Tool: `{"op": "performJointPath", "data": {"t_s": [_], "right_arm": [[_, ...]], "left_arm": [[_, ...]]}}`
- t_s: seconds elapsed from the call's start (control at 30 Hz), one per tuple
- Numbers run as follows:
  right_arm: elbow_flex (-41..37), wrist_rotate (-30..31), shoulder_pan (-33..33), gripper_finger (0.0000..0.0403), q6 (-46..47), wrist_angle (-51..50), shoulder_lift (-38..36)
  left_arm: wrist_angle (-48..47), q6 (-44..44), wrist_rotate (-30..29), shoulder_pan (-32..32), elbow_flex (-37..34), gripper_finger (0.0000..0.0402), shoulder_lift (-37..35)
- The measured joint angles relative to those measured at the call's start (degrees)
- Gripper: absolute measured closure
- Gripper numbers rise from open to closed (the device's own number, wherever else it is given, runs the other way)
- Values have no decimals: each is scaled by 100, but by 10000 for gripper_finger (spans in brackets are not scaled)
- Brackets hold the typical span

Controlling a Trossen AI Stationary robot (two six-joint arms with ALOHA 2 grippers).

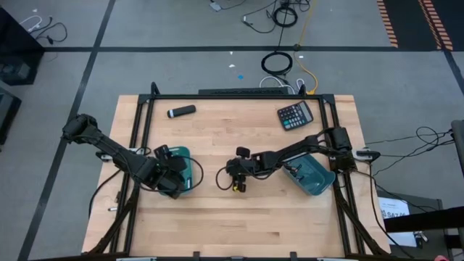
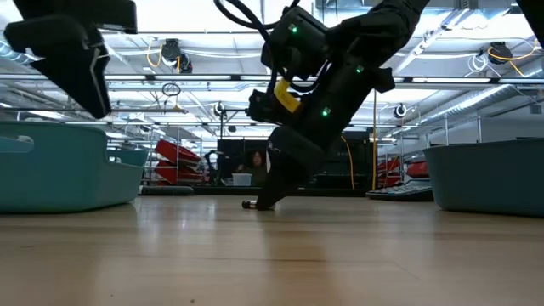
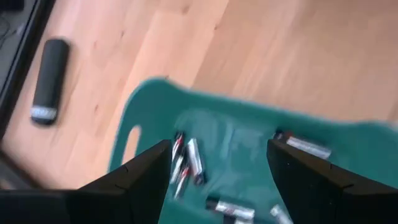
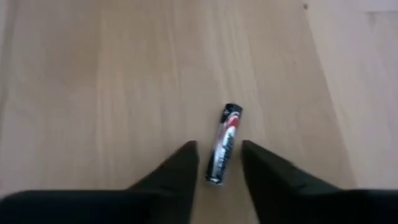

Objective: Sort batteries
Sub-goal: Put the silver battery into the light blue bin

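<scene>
Your right gripper (image 4: 217, 163) is down at the table's middle, fingers apart and straddling the near end of one battery (image 4: 224, 144) lying flat on the wood; nothing pinched yet. In the low view its fingertips look at or just above the surface, w/ that battery's end poking out beside them. To do this well: keep the fingers centred across the cylinder, not along it, close slowly so it doesn't roll or squirt out, then lift straight up before swinging to a bin. It's slim and smooth, so expect it to slip if you catch only the tip.

Your left gripper (image 3: 219, 171) hovers over the left teal bin (image 1: 190, 158), fingers spread, holding nothing; several batteries (image 3: 186, 160) lie inside it. The right teal bin (image 1: 317, 176) sits under the right arm, near the table's right edge.

Surface: pale wood table (image 1: 217, 225), w/ a black calculator (image 1: 295, 114) far right and a dark marker-like cylinder (image 1: 181, 111) far left. Beyond: cables on grey floor; shelving and ceiling lights.
</scene>
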Motion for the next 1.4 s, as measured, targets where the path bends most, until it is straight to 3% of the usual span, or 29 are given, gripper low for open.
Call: {"op": "performJointPath", "data": {"t_s": [0.1,0.17,0.47,0.6,0.8,0.93,1.4], "right_arm": [[0,-51,10,359,15,-59,84],[2,-117,9,385,2,-124,84],[-79,48,78,399,-268,-358,-597],[-20,47,175,400,-459,-142,-1240],[-38,-335,312,401,-572,249,-1550],[-29,-560,356,401,-566,405,-1562],[-35,-400,365,401,-572,495,-1566]], "left_arm": [[457,288,-63,2,0,128,0],[859,602,-110,14,0,128,0],[2710,2070,-100,216,0,128,0],[3115,2944,-333,253,0,128,73],[3628,4522,-372,441,-2,152,548],[4108,4936,-432,650,-4,175,864],[5479,5629,-211,796,-7,217,1178]]}}
